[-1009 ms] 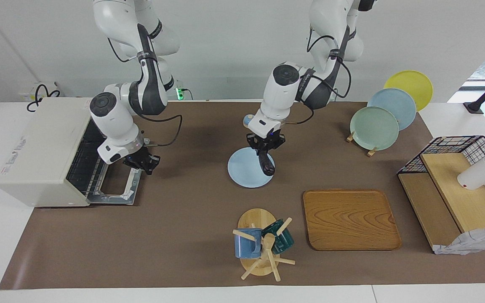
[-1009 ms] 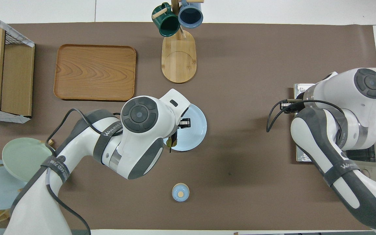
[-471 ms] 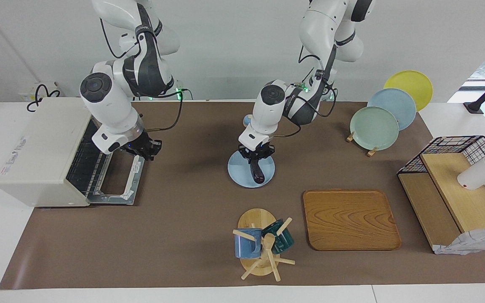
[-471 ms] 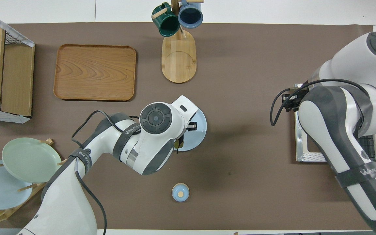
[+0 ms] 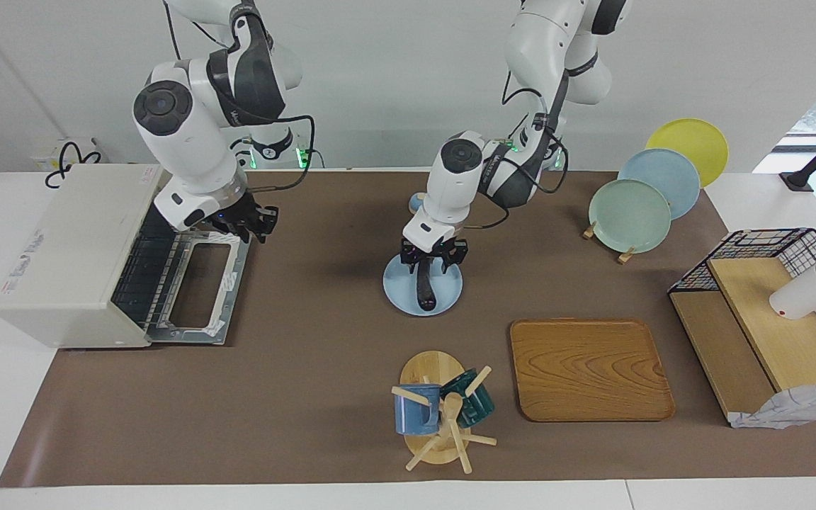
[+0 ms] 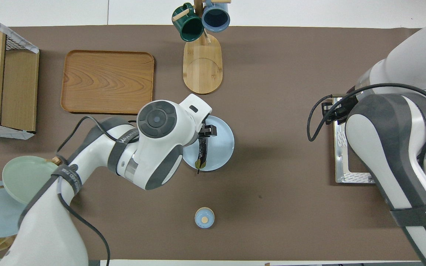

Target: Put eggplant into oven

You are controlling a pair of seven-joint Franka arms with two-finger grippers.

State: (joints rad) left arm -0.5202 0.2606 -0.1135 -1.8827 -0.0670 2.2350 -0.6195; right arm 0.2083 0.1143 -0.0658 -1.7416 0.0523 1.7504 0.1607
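Note:
The eggplant (image 5: pixel 424 292) (image 6: pixel 202 151), dark and slim, lies on a light blue plate (image 5: pixel 399 292) (image 6: pixel 221 143) in the middle of the table, with its stem end toward the robots. My left gripper (image 5: pixel 435 261) stands open low over the other end, a finger on each side and apart from it. The cream-white oven (image 5: pixel 68 255) sits at the right arm's end of the table. Its door (image 5: pixel 202 290) (image 6: pixel 340 147) is dropped flat and the wire rack shows inside. My right gripper (image 5: pixel 248 223) hangs near the door's free edge, holding nothing that I can see.
A mug tree with a blue and a green mug (image 5: pixel 440 411) and a wooden tray (image 5: pixel 588 368) lie farther from the robots than the plate. Standing plates (image 5: pixel 627 216) and a black wire rack (image 5: pixel 762 312) are at the left arm's end. A small blue lid (image 6: pixel 204 217) lies nearer the robots.
My left gripper came down with the eggplant, laid it on the blue plate and opened. My right gripper rose off the oven door.

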